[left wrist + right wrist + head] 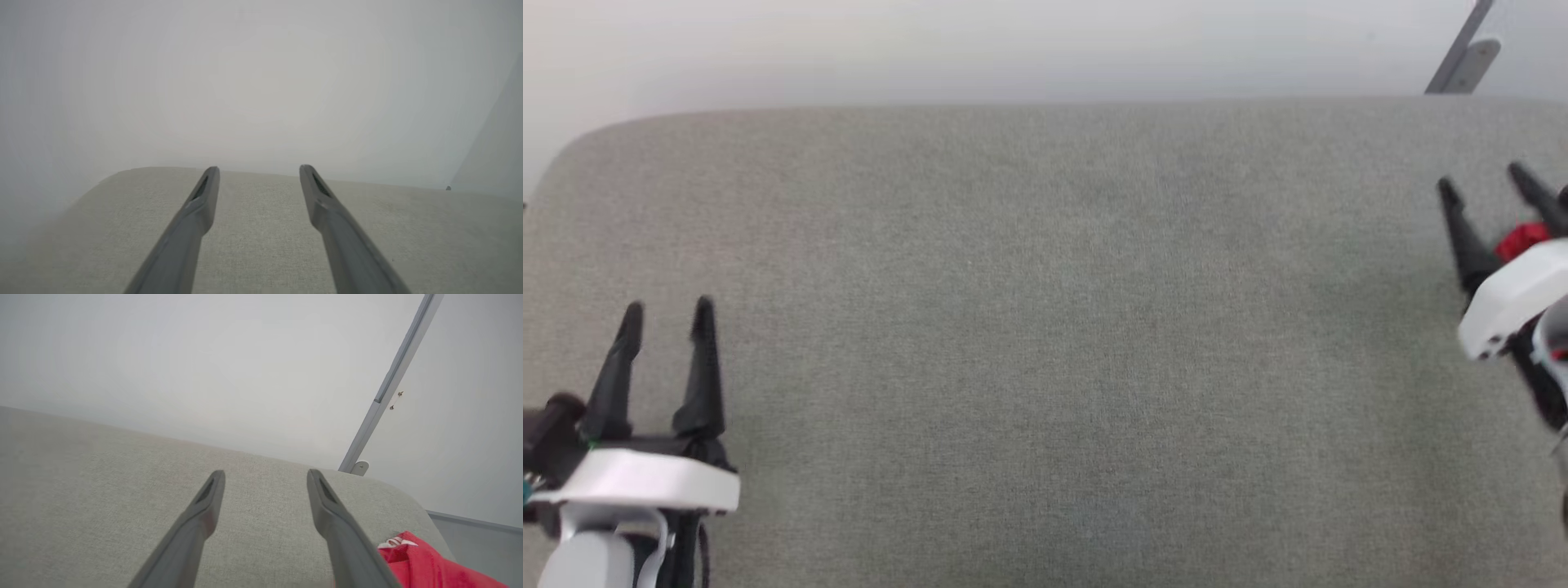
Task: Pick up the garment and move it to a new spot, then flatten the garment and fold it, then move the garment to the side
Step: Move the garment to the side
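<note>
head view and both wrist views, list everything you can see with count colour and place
table: 1, grey fabric top with rounded corners, across the head view
garment: 1, red with a bit of white, bunched at the table's right end
bar: 1, grey metal, slanting up the wall past the table's far right corner
wall: 1, off-white, behind the table
left gripper: 1, dark fingers on a white wrist, lower left of the head view, open, holding nothing
right gripper: 1, dark fingers on a white wrist, right edge of the head view beside the garment, open, holding nothing
</note>
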Available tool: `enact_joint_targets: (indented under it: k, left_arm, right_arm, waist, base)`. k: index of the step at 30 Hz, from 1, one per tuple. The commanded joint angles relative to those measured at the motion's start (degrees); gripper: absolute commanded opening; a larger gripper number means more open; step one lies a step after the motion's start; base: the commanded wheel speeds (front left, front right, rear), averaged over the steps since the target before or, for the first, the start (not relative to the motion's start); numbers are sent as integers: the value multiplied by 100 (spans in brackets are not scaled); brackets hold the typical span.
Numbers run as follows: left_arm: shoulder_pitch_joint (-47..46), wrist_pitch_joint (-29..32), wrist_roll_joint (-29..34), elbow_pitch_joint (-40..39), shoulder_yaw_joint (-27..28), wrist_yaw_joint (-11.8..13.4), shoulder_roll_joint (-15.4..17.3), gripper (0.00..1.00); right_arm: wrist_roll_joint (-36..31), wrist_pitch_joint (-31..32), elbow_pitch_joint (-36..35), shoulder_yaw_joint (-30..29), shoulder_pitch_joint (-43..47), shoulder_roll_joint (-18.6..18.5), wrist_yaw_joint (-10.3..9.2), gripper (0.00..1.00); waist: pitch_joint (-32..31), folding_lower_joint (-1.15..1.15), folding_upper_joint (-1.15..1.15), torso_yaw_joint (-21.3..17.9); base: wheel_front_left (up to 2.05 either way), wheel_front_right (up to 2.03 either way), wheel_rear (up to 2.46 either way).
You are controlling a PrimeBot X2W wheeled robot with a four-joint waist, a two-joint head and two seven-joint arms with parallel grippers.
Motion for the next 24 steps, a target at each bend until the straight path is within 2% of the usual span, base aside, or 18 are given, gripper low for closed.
enact_joint_targets:
  k: [1, 11, 24]
  left_arm:
    - [135, -28, 115, 10, 96, -8, -42, 100]
    - [772, -28, 274, 31, 526, -8, -119, 100]
    - [1514, -28, 148, -89, 657, -8, -109, 100]
  right_arm:
    - [11, -98, -85, 31, 181, 55, -3, 100]
    - [51, -755, -452, 28, 1073, 314, -3, 100]
    - [-117, -1291, -829, -317, 2201, 762, -3, 100]
  waist:
    - [-108, 0, 0, 36]
    - [-485, 0, 0, 51]
    - [-829, 0, 0, 34]
  base:
    - [0, 0, 0]
    - [0, 0, 0]
    - [0, 0, 0]
